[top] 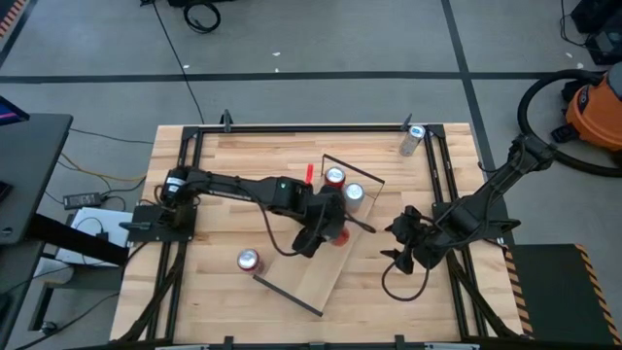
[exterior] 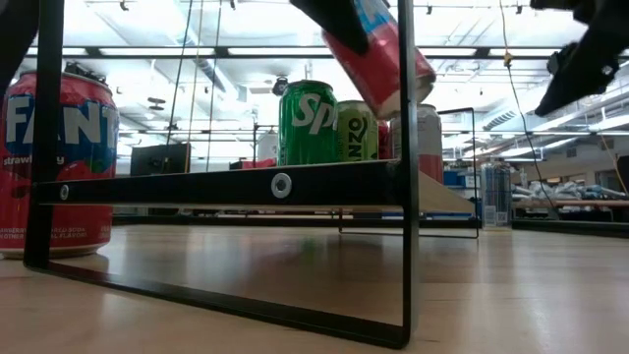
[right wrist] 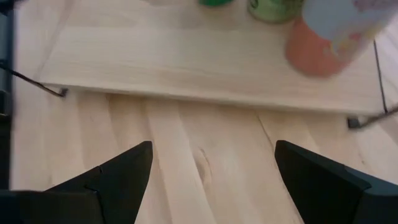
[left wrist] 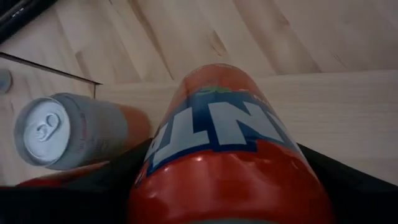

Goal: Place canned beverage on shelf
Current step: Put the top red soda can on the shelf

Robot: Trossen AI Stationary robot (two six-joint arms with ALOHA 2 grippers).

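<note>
An orange shop vacuum (top: 595, 109) with a black hose (top: 533, 102) stands on the grey floor right of the table. Black cables (top: 199, 15) trail across the floor behind it.

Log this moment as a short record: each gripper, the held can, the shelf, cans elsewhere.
left gripper: over the shelf, shut on a red Fanta can, held tilted above the board
right gripper: open, empty, beside the shelf
shelf: light-wood board, black wire ends, lying diagonally on the table
cans on shelf: green Sprite can and others upright
off shelf: red can and silver can, both on the tabletop
</note>
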